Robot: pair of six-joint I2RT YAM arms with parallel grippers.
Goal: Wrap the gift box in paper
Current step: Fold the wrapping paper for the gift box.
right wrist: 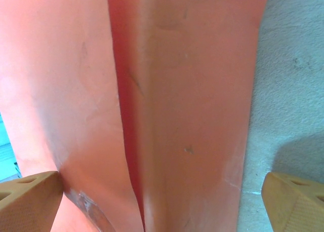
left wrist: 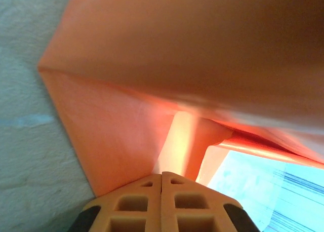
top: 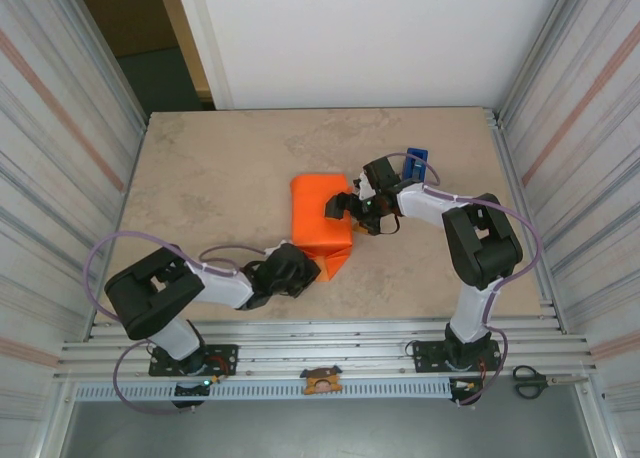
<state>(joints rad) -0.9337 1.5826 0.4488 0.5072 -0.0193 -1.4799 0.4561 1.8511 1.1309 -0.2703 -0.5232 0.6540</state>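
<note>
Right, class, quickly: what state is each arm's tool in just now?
Left tool: shut at the edge of the paper; a pinch cannot be told.
Right tool: open wide astride the paper, holding nothing.

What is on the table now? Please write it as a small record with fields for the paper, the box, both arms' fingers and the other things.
paper: orange, folded over the box near the middle of the table; one pointed flap sticks out on the near side
box: covered by the paper
left fingers: shut, tips at the near flap; I cannot tell whether they pinch it
right fingers: open wide, one on each side of the folded paper
tape dispenser: blue, beyond the right arm, apart from the paper
scissors: on the frame at the near right, off the table
</note>
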